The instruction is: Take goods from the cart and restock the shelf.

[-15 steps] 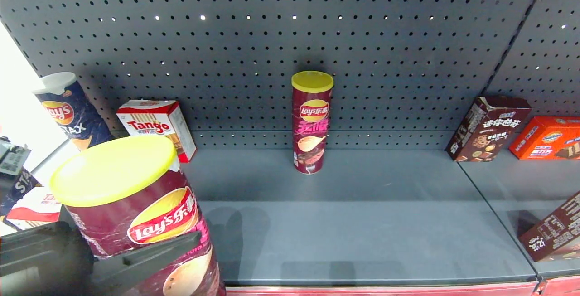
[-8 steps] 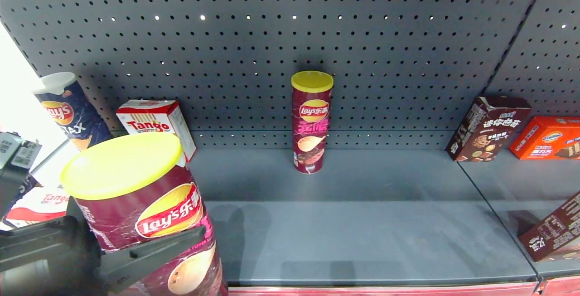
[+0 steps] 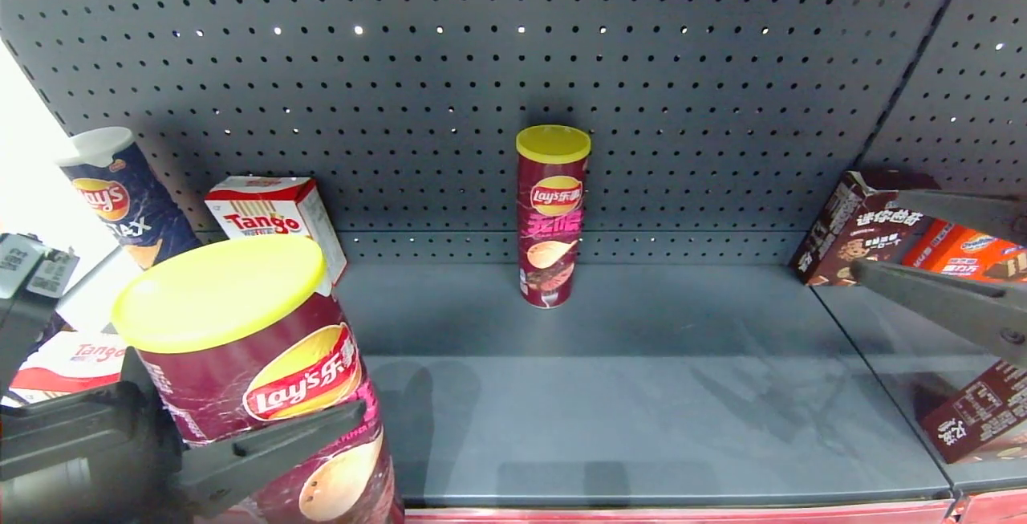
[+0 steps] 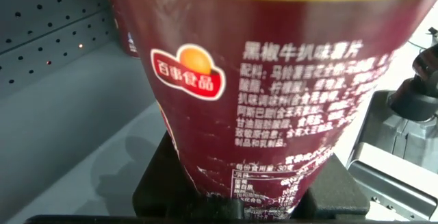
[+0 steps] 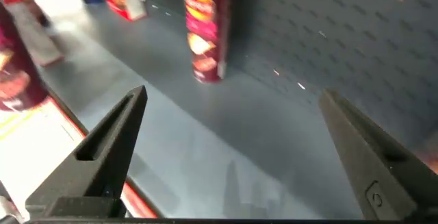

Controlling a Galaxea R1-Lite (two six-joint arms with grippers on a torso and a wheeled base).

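The left gripper (image 3: pixel 241 460) is clamped on a maroon, yellow-lidded chip can (image 3: pixel 241 363), held upright at the left front of the shelf (image 3: pixel 642 396) and not yet set down. At mid-shelf a matching can (image 3: pixel 552 215) stands against the back panel (image 3: pixel 513 67), so restocking looks underway, with this can left to place. The right gripper (image 3: pixel 878 231) hangs wide apart and holds nothing, near a brown box (image 3: pixel 842 235).

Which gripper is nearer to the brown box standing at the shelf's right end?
Right. The right gripper is open close in front of the brown box; the left gripper is at the far left end of the shelf, shut on a chip can.
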